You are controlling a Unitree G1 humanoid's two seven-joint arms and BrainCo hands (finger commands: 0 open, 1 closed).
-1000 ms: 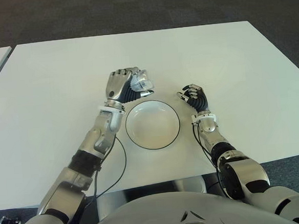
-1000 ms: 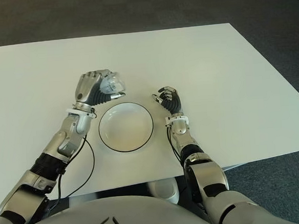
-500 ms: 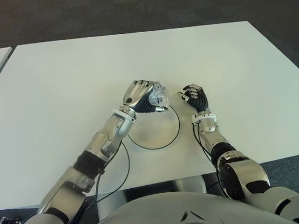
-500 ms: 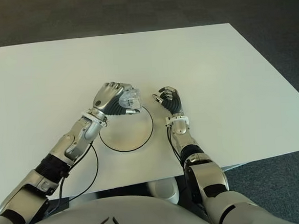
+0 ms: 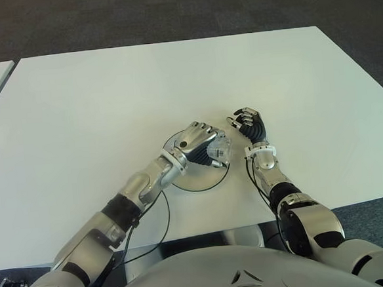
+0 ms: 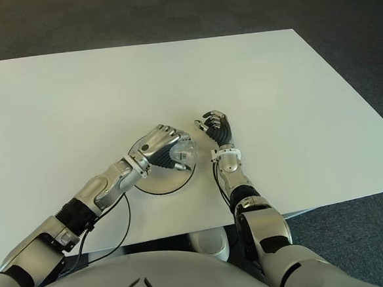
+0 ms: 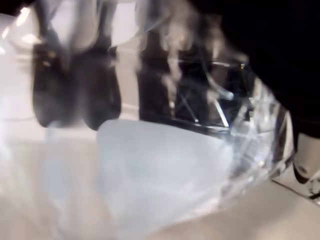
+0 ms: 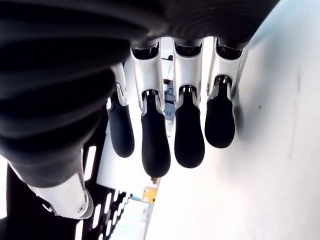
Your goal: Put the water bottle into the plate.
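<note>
One plate sits on my bench, white with a thin dark rim, near the bench's front edge at about 6 o'clock from the bench centre. Most of it is covered from my head camera by the left robot hand, so I see only the rim arc at its near side and a sliver at the far side. I cannot see anything lying loose in the plate.

My left robot hand is over the plate, toward its 2 o'clock side, fingers clenched around the bottle. That bottle is clear crinkled plastic, and it pokes out of the fist on the side facing the right robot hand. In the left wrist view the bottle fills the frame, with the dark fingertips pressed against it. Whether the bottle touches the plate I cannot tell.

My right robot hand shows just beside the plate at its 3 o'clock, apart from the bottle. Its fingers are curled loosely and hold nothing.
</note>
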